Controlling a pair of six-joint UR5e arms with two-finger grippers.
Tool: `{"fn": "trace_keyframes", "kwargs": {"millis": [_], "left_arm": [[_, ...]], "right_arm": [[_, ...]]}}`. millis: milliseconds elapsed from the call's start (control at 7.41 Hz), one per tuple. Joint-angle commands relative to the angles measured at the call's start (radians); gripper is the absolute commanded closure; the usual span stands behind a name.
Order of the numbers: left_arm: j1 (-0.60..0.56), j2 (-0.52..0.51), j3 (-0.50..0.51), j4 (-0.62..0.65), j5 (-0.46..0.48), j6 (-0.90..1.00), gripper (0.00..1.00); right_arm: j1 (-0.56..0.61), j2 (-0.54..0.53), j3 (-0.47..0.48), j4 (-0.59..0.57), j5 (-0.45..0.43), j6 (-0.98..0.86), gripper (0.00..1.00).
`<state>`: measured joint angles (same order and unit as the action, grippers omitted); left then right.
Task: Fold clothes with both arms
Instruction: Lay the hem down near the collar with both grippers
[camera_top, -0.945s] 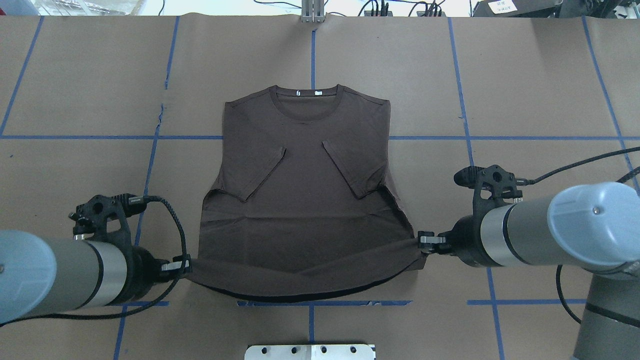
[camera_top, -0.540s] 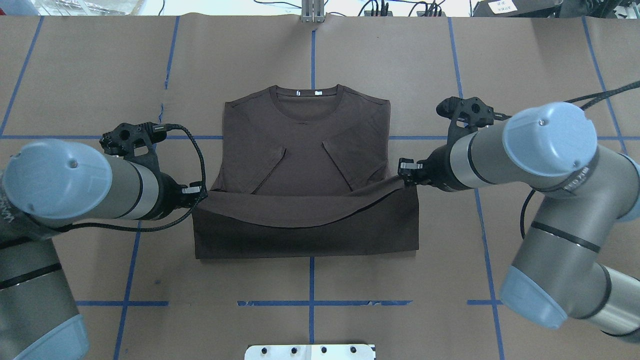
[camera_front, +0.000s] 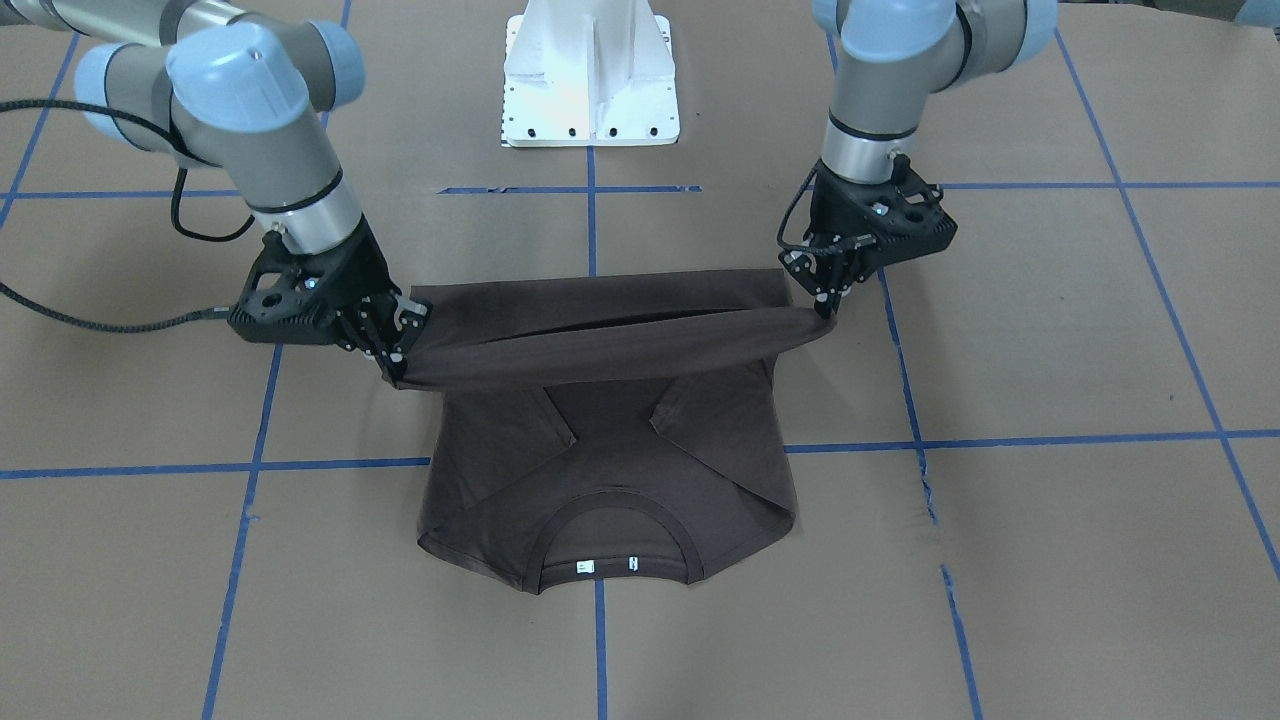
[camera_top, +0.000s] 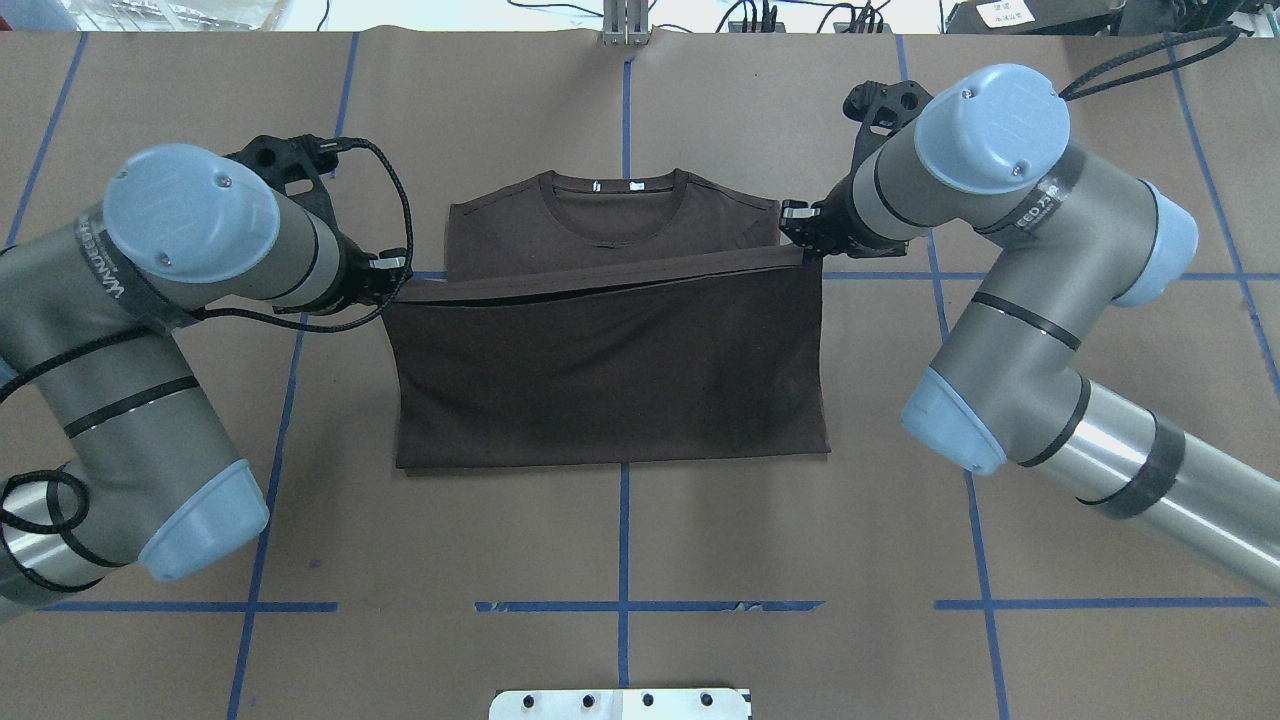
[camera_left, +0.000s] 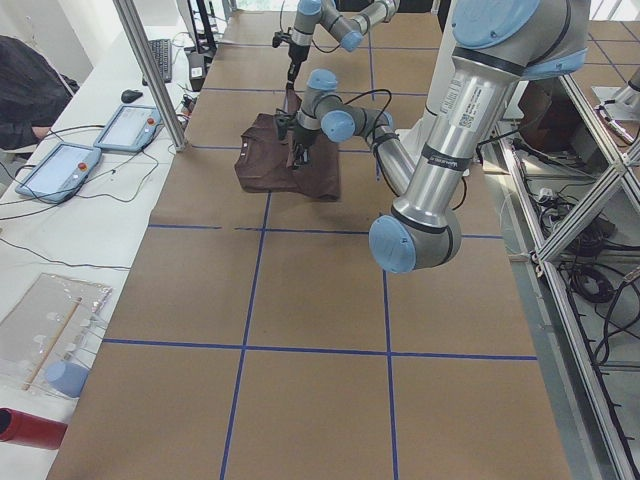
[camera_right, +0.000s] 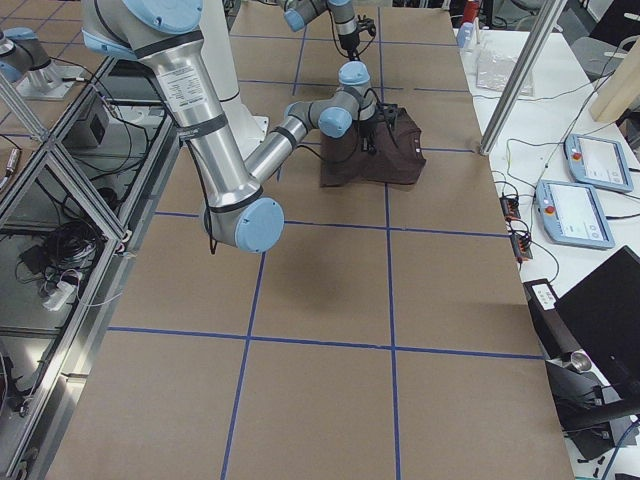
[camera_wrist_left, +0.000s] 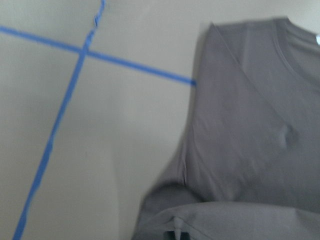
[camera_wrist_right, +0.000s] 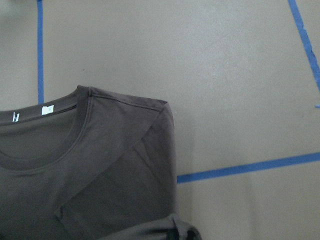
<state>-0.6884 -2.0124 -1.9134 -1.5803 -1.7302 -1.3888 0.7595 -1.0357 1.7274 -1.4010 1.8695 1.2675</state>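
Note:
The dark brown T-shirt (camera_top: 610, 370) lies flat on the paper-covered table, its lower half folded up over its body. Its bottom hem (camera_top: 600, 280) is stretched in the air between both grippers, just short of the collar (camera_top: 615, 195) with its white tags. My left gripper (camera_top: 397, 275) is shut on the hem's left corner, and my right gripper (camera_top: 800, 240) is shut on the right corner. In the front-facing view the left gripper (camera_front: 826, 300) and right gripper (camera_front: 393, 352) hold the taut hem (camera_front: 600, 345) above the folded-in sleeves. The right wrist view shows the collar (camera_wrist_right: 45, 135) and a shoulder.
Blue tape lines (camera_top: 623, 540) cross the brown paper. The white pedestal base (camera_front: 590, 80) stands at the robot's edge of the table. Beyond the far edge are a metal post (camera_left: 150, 70), tablets (camera_left: 60, 165) on a white desk, and a person's dark sleeve (camera_left: 25, 90).
Both grippers have carried the hem away from the robot, from the near edge up toward the collar. The lower half is now held above the sleeves, and a fold line lies nearer the robot.

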Motion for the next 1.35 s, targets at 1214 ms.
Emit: {"fn": "trace_keyframes", "kwargs": {"millis": [1214], "left_arm": [[-0.105,-0.189,0.415,-0.221,0.004,-0.013,1.0]], "right_arm": [[0.07,0.18,-0.369,0.186,-0.01,-0.007,1.0]]}}
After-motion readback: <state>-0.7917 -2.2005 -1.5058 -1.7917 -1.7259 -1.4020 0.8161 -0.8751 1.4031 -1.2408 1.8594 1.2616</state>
